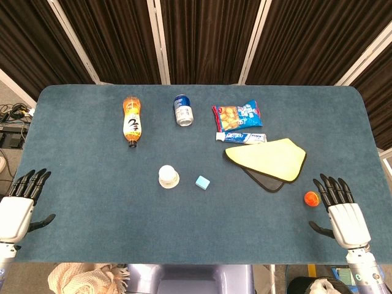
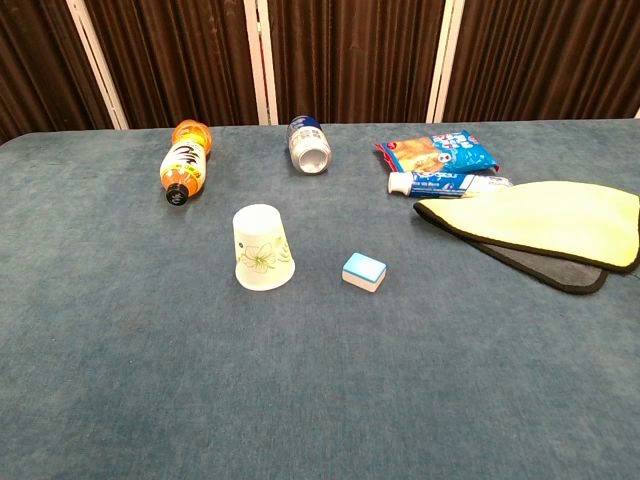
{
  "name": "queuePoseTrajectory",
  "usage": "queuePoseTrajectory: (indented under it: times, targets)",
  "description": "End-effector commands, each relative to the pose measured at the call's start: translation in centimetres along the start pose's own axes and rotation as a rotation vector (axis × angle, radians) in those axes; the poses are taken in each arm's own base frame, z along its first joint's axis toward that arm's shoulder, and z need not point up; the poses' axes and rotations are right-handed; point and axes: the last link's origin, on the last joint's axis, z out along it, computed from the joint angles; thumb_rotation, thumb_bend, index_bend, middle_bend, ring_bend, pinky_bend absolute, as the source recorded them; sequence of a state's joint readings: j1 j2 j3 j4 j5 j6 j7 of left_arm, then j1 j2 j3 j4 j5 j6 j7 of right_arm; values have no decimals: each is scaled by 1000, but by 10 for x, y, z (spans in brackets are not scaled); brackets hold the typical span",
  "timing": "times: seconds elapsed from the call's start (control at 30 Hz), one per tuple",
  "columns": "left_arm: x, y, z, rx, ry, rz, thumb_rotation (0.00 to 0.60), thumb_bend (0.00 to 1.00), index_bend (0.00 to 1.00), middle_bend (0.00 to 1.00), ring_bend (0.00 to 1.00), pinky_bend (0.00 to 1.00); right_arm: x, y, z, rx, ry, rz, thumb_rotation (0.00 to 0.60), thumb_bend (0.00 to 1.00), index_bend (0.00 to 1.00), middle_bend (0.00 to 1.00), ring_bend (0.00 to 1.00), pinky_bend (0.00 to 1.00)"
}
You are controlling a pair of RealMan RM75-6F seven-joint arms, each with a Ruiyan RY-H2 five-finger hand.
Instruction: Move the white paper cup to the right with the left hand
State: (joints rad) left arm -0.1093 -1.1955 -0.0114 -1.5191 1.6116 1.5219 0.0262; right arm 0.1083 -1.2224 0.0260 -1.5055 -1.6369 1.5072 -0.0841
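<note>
White paper cup (image 1: 168,176) inverted on tabletop (image 1: 86,147), well apart from left robot hand (image 1: 21,205). Left and right robot hand (image 1: 340,208): fingers spread, empty.

An orange bottle (image 1: 131,123) and a blue can (image 1: 183,110) are laid on their sides on the blue table (image 1: 92,245). A snack bag (image 1: 237,113), a toothpaste tube (image 1: 241,137) and a yellow cloth (image 1: 269,157) over a black one (image 1: 264,180) are seen beside them. A small blue block (image 1: 203,182) and an orange ball (image 1: 312,198) are set nearer the front.

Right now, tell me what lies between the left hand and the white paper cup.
Nothing: in the head view, only bare blue tabletop separates the left hand from the white paper cup.
</note>
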Motion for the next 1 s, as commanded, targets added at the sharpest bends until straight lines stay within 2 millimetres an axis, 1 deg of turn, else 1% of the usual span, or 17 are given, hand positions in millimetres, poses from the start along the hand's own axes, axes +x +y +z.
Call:
queuePoseTrajectory:
  times: [0.03,0.23,0.33,0.43,0.5,0.7,0.83,0.9,1.0]
  targets:
    - [-2,1,0,0,-3,5,600,35,0,59,0,121,0,-1,0,-1,-1,3,600,62,0,0,0,0]
    - [-10,6,4,-3,-21,6,600,35,0,62,0,121,4,0,-3,-3,4,18,600,63,0,0,0,0]
    - [-14,14,11,-28,-25,-26,600,39,19,65,0,121,5,3,-4,-11,1,20,600,63,0,0,0,0]
    - [-20,29,24,-79,-25,-66,600,63,97,76,0,121,6,3,-2,-10,0,29,600,63,0,0,0,0]
    - [-23,43,43,-117,-12,-48,600,83,159,76,0,121,5,4,-1,-11,-6,20,600,64,0,0,0,0]
    - [-23,80,87,-153,22,-48,600,97,240,74,0,121,0,7,3,-30,-25,16,600,63,0,0,0,0]
    - [-26,103,108,-168,11,-34,600,98,296,70,0,121,0,8,3,-41,-31,22,600,63,0,0,0,0]
    - [-29,115,116,-180,-6,-27,600,98,302,66,0,121,1,8,3,-41,-31,26,600,63,0,0,0,0]
    - [-34,133,127,-201,-26,-17,600,98,258,60,0,121,3,9,3,-42,-31,31,600,63,0,0,0,0]
